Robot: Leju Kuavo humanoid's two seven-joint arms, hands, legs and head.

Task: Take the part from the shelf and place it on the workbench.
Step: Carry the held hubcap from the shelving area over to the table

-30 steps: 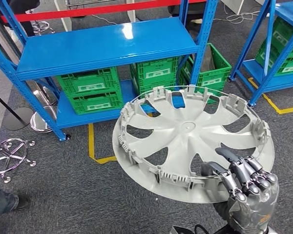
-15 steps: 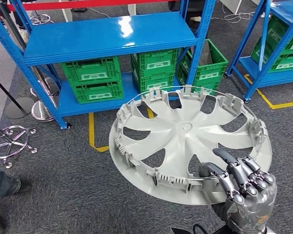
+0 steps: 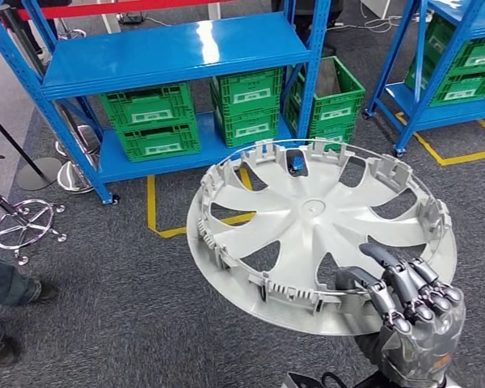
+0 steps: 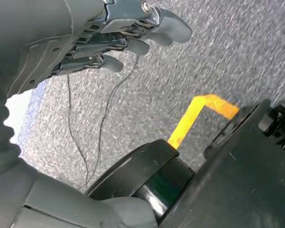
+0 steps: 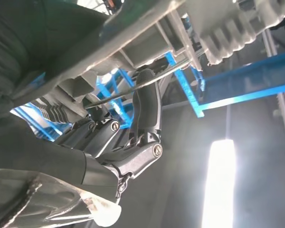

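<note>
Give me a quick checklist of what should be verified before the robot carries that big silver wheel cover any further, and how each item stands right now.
1. Wheel cover off the shelf: ok, it is in the air over the carpet.
2. Right hand grips the cover's near rim: ok.
3. Cover level: not ok, it is tilted.
4. Left hand free: ok, fingers apart, holding nothing.
5. Workbench located: cannot tell.
6. Bystanders clear: cannot tell, a person's legs stand to the robot's left.

Right hand (image 3: pixel 411 319) is showing off shiny silver-grey casing with dark segmented fingers (image 5: pixel 147 107), silver screws gleaming; left hand (image 4: pixel 98 38) is above thin black wires on the carpet.
</note>
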